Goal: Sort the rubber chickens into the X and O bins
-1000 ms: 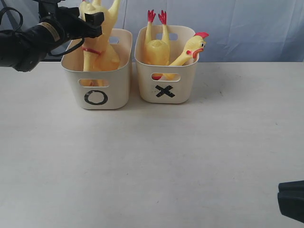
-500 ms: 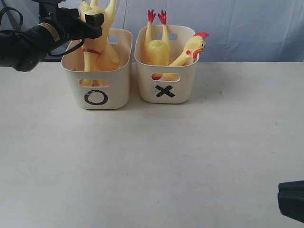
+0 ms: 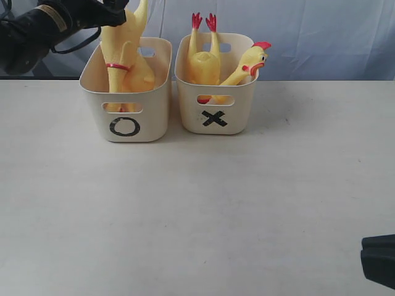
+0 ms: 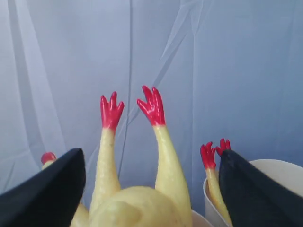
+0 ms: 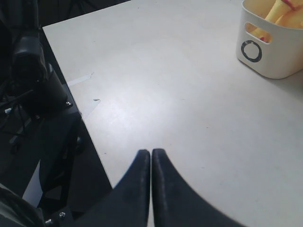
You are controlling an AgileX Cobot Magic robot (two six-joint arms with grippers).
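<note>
Exterior view: at least four yellow rubber chickens [image 3: 126,74] sit in the cream plastic O tub [image 3: 154,120] and X tub [image 3: 239,117]; sorting looks done. Left gripper [image 4: 151,152] wide, right gripper [image 5: 151,153] closed.

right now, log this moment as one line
left claw open above O bin | right claw shut over table | chickens in O bin and X bin
</note>
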